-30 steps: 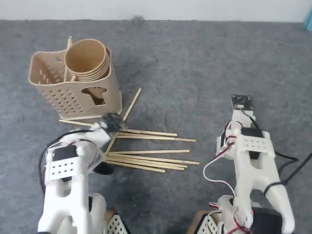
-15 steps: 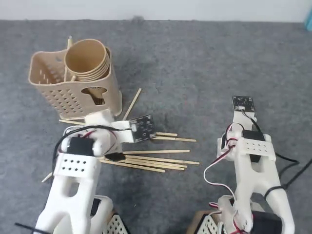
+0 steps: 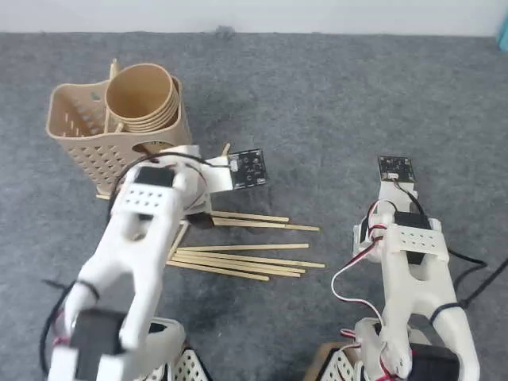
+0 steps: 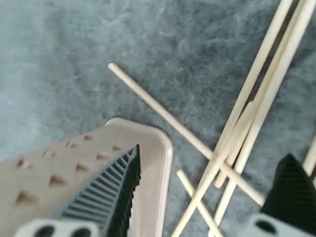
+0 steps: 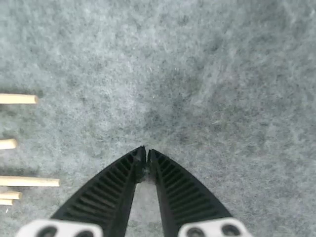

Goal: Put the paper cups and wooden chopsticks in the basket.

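The beige basket [image 3: 79, 147] stands at the far left with stacked paper cups [image 3: 143, 95] and a chopstick [image 3: 113, 70] upright in it. Several wooden chopsticks [image 3: 246, 255] lie on the grey carpet in front of it. In the left wrist view my left gripper [image 4: 212, 153] is open above the basket's near corner [image 4: 153, 148] and the crossed chopsticks [image 4: 256, 108], holding nothing. My right gripper [image 5: 146, 149] is shut over bare carpet, with chopstick ends [image 5: 17, 98] off to one side.
Grey carpet covers the whole table. One chopstick [image 3: 216, 168] leans out beside the basket's right corner, under the left arm [image 3: 151, 230]. The right arm [image 3: 409, 246] stands at the right, apart from the pile.
The left arm has risen and swung away from the table's front toward the basket's right corner. The right arm has barely moved.
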`<action>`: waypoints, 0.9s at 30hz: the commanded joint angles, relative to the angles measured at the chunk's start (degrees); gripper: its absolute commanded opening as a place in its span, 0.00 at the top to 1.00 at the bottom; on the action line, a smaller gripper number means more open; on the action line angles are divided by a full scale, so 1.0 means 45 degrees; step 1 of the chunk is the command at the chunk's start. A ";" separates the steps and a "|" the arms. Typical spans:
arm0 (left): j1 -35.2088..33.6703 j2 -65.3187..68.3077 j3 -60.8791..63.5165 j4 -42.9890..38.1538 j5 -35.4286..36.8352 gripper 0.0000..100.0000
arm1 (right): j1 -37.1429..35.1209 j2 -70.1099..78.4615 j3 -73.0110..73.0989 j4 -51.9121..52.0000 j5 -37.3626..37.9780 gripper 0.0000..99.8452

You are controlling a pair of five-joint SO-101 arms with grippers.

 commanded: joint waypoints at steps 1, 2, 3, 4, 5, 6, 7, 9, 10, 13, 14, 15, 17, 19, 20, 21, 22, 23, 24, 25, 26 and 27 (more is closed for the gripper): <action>0.0274 0.1328 -0.1280 -0.0234 -0.0098 0.62 | 0.0186 -0.0557 -0.0098 -0.0186 0.0156 0.98; 0.0391 0.1602 -0.1397 -0.0254 -0.0098 0.62 | 0.0186 -0.0557 -0.0098 -0.0186 0.0156 0.98; 0.0508 0.1856 -0.1455 -0.0274 -0.0098 0.62 | 0.0186 -0.0557 -0.0098 -0.0186 0.0156 0.98; 0.0606 0.2149 -0.1514 -0.0293 -0.0117 0.62 | 0.0186 -0.0557 -0.0098 -0.0205 0.0156 0.98; 0.0664 0.2442 -0.1631 -0.0313 -0.0117 0.62 | 0.0186 -0.0557 -0.0098 -0.0205 0.0156 0.98; 0.0723 0.2716 -0.1788 -0.0313 -0.0117 0.62 | 0.0186 -0.0557 -0.0098 -0.0205 0.0176 0.98; 0.0781 0.3009 -0.1924 -0.0313 -0.0117 0.62 | 0.0186 -0.0557 -0.0098 -0.0205 0.0274 0.98; 0.0840 0.3575 -0.2061 -0.0313 -0.0117 0.62 | 0.0186 -0.0557 -0.0098 -0.0205 0.0664 0.98; 0.0899 0.3829 -0.2081 -0.0313 -0.0117 0.62 | 0.0186 -0.0557 -0.0098 -0.0205 0.0742 0.98; 0.0918 0.4376 -0.2081 -0.0313 -0.0117 0.62 | 0.0186 -0.0557 -0.0098 -0.0205 0.0860 0.98; 0.0899 0.4474 -0.2081 -0.0313 -0.0117 0.62 | 0.0186 -0.0557 -0.0117 -0.0205 0.0860 0.98; 0.0879 0.4532 -0.2081 -0.0313 -0.0117 0.64 | 0.0166 -0.0557 -0.0117 -0.0205 0.0860 0.98; 0.0860 0.4611 -0.2081 -0.0313 -0.0117 0.70 | 0.0166 -0.0557 -0.0117 -0.0205 0.0860 0.98; 0.0918 0.4630 -0.2081 -0.0313 -0.0098 0.82 | 0.0147 -0.0557 -0.0117 -0.0205 0.0860 0.98; 0.0938 0.4591 -0.2081 -0.0293 -0.0098 0.88 | 0.0147 -0.0557 -0.0117 -0.0205 0.0860 0.98; 0.0957 0.4571 -0.2081 -0.0274 -0.0098 0.95 | 0.0147 -0.0557 -0.0117 -0.0205 0.0860 0.98; 0.1035 0.4552 -0.2081 -0.0254 -0.0098 1.00 | 0.0127 -0.0557 -0.0117 -0.0205 0.0860 0.98; 0.1094 0.4552 -0.2100 -0.0234 -0.0078 0.99 | 0.0127 -0.0557 -0.0117 -0.0205 0.0860 0.98; 0.1133 0.4552 -0.2100 -0.0215 -0.0059 0.97 | 0.0107 -0.0557 -0.0117 -0.0205 0.0860 0.98; 0.1192 0.4552 -0.2100 -0.0215 -0.0059 0.96 | 0.0107 -0.0557 -0.0117 -0.0205 0.0860 0.98; 0.1211 0.4552 -0.2100 -0.0195 -0.0059 0.97 | 0.0107 -0.0557 -0.0117 -0.0205 0.0860 0.98; 0.1231 0.4552 -0.2100 -0.0176 -0.0039 0.99 | 0.0107 -0.0557 -0.0117 -0.0205 0.0860 0.98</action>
